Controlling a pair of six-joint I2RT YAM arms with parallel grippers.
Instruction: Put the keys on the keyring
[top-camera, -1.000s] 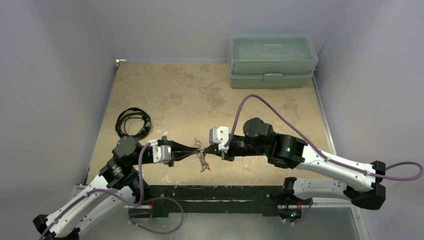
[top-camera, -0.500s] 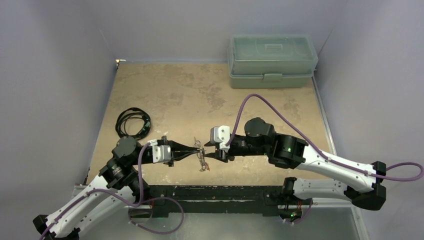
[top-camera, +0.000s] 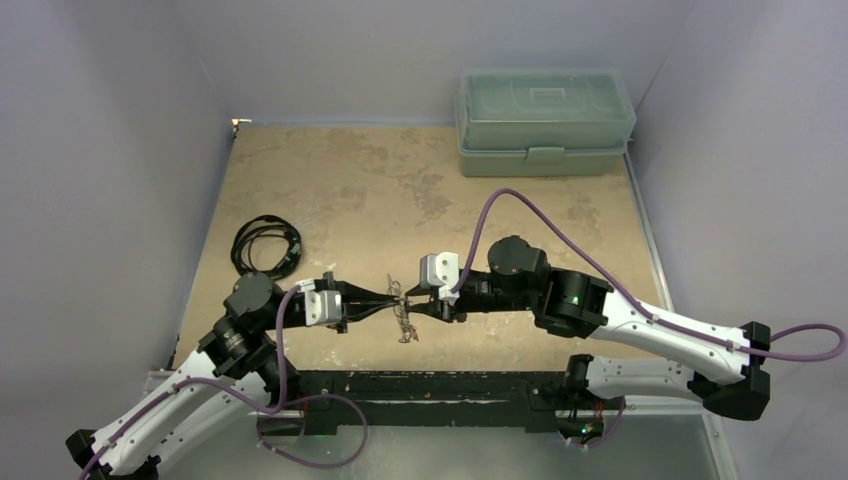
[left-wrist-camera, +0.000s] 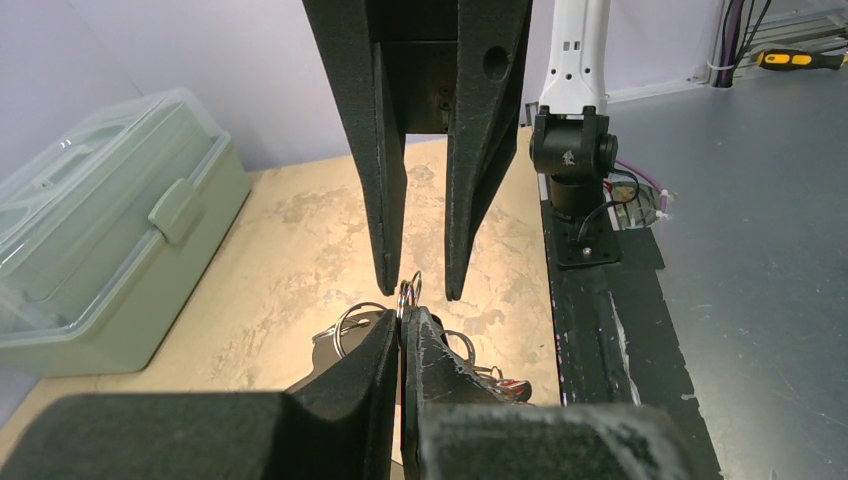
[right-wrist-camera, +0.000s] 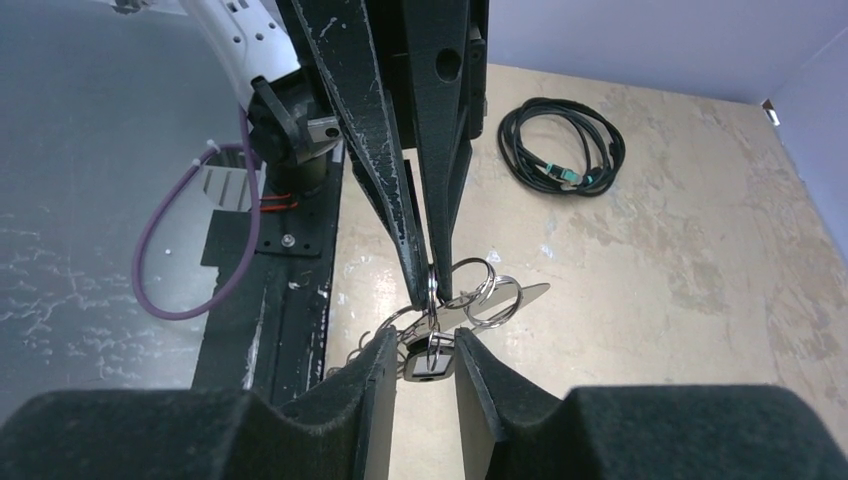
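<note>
Left end effector (left-wrist-camera: 402, 316) pinching keyring (right-wrist-camera: 522, 292) by a thin silvery loop; right end effector (right-wrist-camera: 425, 340) spread, flanking dark-headed key (right-wrist-camera: 428, 362).

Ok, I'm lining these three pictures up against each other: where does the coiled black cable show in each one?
Top external: the coiled black cable lies on the left part of the table.
Left wrist: not in it.
Right wrist: upper part, right of middle, on the table.
Shared landmark: the bunch of rings and keys, near the middle of all three views.
</note>
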